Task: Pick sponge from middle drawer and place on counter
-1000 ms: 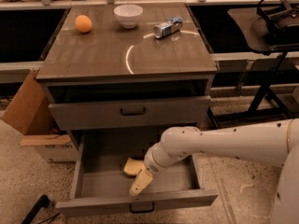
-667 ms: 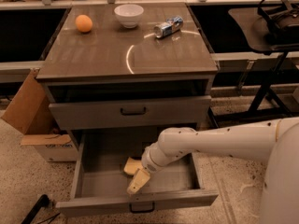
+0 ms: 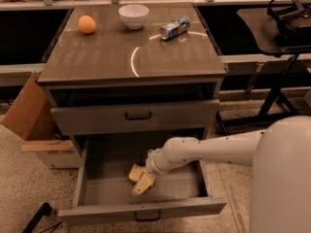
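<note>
With the pincer (image 3: 144, 182) held low in the drawer (image 3: 104, 191) at the sponge (image 3: 135, 172), wide open, the sponge may be clipped edgewise and dropped.

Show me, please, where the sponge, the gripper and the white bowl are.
sponge (image 3: 134, 173): camera view, its pale yellow top, inside the middle drawer (image 3: 104, 188).
gripper (image 3: 142, 184): camera view, its tip, low in that drawer beside the sponge.
white bowl (image 3: 133, 16): camera view, its outer wall, on the counter (image 3: 97, 57).
</note>
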Robot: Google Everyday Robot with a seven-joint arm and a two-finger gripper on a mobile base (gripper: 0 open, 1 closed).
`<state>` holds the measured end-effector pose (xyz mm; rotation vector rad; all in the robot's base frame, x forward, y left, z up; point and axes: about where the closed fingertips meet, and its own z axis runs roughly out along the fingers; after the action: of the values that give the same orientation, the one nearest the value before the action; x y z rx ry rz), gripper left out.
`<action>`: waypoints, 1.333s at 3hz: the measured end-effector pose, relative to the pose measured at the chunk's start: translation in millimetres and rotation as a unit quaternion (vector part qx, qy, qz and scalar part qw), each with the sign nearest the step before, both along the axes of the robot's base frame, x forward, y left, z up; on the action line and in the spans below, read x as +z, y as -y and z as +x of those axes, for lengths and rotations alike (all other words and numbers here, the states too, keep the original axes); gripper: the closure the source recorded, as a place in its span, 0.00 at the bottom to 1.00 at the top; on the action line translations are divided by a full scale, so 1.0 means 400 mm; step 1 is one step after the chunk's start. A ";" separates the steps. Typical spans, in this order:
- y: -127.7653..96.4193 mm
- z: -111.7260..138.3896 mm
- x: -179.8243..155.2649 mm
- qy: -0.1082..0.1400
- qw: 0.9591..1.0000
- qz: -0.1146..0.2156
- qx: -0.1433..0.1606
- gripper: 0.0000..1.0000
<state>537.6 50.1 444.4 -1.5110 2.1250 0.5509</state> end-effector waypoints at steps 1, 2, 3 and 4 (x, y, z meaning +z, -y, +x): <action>-0.018 0.028 -0.047 0.011 1.000 -0.007 0.006 0.00; -0.034 0.049 -0.125 0.010 0.999 -0.039 0.004 0.00; -0.041 0.058 -0.169 0.006 0.998 -0.060 -0.001 0.00; -0.033 0.060 -0.208 -0.003 0.997 -0.073 -0.013 0.19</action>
<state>561.8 63.4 361.2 -1.5570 2.2287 0.3978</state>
